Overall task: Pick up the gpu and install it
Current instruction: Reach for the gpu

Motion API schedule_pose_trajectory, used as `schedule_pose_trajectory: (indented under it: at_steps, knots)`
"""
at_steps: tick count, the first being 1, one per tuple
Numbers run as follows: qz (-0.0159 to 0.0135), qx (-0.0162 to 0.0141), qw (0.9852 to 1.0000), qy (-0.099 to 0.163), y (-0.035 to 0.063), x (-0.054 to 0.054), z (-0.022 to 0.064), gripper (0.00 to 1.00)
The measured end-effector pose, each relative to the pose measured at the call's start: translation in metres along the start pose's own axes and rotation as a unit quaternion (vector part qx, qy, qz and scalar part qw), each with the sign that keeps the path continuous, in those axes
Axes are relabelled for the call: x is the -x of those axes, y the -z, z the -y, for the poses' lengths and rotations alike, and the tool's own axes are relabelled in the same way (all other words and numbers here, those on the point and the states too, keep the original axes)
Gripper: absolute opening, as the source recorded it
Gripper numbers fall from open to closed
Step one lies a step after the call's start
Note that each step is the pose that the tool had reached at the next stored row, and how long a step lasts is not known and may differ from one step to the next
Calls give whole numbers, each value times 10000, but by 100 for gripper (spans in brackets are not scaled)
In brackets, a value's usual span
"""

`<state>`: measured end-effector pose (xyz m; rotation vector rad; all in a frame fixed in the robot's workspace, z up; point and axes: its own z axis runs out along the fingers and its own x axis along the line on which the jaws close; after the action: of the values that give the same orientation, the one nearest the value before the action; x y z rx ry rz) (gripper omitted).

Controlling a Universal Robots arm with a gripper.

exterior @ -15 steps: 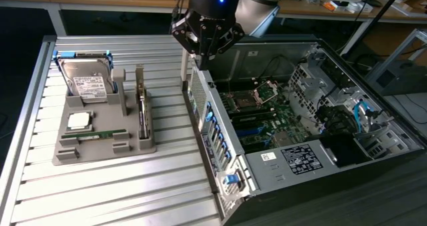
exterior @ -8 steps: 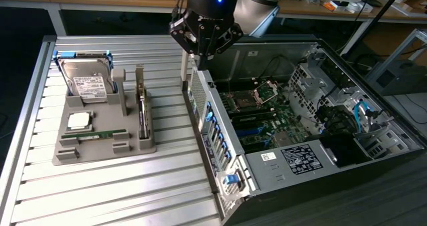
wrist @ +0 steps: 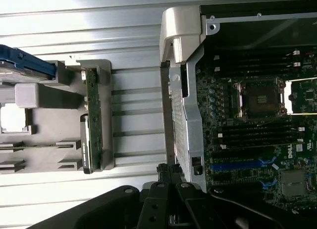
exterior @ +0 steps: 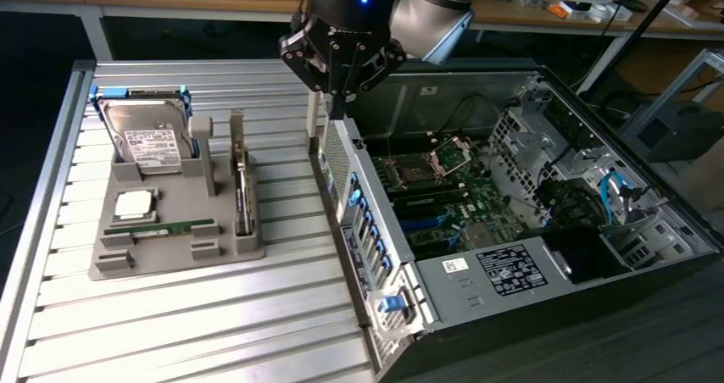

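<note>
The gpu stands on edge in a slot of the grey parts holder, a thin dark card with a pale metal edge. The wrist view shows the gpu edge-on, well apart from my fingers. My gripper hangs shut and empty above the rear wall of the open computer case, between the holder and the motherboard. In the wrist view the gripper sits over that wall's edge, with the motherboard's blue card slots beside it.
In the holder are also a silver hard drive, a processor chip and a green memory stick. The case's drive cage and cables fill the exterior view's right. The ribbed metal table extends toward the front.
</note>
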<state>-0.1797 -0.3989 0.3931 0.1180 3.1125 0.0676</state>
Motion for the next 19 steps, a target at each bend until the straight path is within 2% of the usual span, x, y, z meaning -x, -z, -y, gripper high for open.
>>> schedule_pose_trajectory:
  at_steps: [19]
  knots:
    - [0,0,10000,0,2,-71,5,11]
